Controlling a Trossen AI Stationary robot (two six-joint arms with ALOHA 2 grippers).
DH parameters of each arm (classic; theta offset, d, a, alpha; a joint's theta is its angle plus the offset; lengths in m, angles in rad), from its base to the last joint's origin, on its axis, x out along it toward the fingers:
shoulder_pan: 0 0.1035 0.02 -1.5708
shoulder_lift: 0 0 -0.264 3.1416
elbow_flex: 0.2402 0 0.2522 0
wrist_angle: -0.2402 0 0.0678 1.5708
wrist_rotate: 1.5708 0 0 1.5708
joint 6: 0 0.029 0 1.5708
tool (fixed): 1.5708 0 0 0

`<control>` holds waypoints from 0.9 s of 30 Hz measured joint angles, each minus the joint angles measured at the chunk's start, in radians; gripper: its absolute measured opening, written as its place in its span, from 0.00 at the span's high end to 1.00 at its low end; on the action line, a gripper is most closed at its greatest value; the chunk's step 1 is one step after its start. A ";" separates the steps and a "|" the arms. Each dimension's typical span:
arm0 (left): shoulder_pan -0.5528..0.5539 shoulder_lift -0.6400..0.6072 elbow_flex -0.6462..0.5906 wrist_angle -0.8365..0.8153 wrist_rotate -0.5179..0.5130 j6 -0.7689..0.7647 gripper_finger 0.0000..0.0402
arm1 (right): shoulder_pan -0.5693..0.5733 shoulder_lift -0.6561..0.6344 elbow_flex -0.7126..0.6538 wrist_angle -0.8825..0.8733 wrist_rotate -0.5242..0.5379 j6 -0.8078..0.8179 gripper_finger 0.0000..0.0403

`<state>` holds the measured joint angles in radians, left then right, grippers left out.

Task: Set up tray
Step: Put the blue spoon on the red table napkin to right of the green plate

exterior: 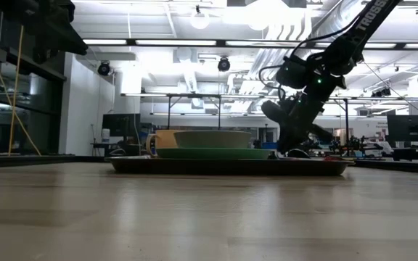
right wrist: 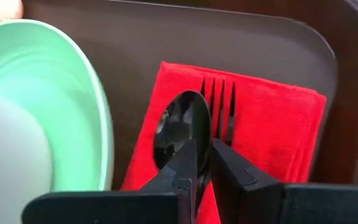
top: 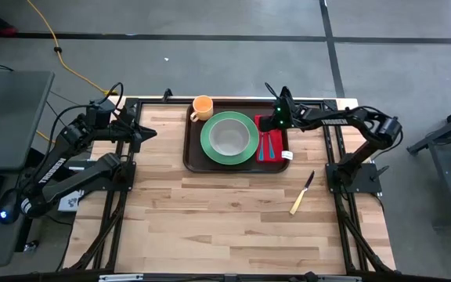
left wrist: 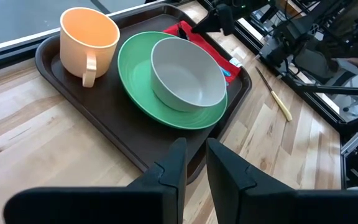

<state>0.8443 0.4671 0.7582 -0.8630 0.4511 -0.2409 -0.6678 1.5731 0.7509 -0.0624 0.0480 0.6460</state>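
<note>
Right gripper (right wrist: 202, 163) is hovering low over the folded red cloth napkin (right wrist: 272, 124) at the right end of the large dark brown rectangular plastic tray (top: 193, 153), which is sitting at the far middle of the light wooden bench (top: 210, 227). Its jaws are standing narrow around the handle of a blue-handled metal spoon (right wrist: 180, 127) lying beside a blue-handled metal fork (right wrist: 221, 106) on the napkin; I judge it is placing the spoon, though I cannot tell if the grip is firm. Tray is already carrying a round green plate (top: 210, 145) with a pale grey bowl (top: 229, 138) on it and an orange mug (top: 203, 106) at its far-left corner. Left gripper (left wrist: 194, 171) is waiting at the left edge of the bench, jaws narrow and holding nothing. A cream-handled table knife (top: 301, 193) is lying on the bench, well apart from the tray. Likely next: release spoon, lift clear, fetch the knife; low, flat handle will need a careful pinch.
</note>
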 joint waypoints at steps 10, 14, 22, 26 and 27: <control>0.000 0.000 0.000 0.000 0.000 0.000 0.77 | 0.001 0.021 0.000 0.025 -0.006 0.004 0.94; 0.000 0.000 0.000 0.000 0.000 0.000 0.77 | 0.001 0.044 0.000 0.035 -0.018 0.006 0.94; 0.000 0.000 0.000 0.001 0.000 0.000 0.77 | 0.001 0.044 0.000 0.059 -0.007 0.007 0.94; 0.000 0.000 0.000 0.001 0.001 0.000 0.77 | 0.000 0.044 0.000 0.044 -0.001 0.004 0.94; 0.000 0.000 0.000 0.001 0.001 0.000 0.77 | 0.000 0.044 0.000 0.044 -0.002 0.004 0.94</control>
<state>0.8440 0.4671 0.7582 -0.8623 0.4518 -0.2405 -0.6674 1.6173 0.7509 -0.0183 0.0462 0.6502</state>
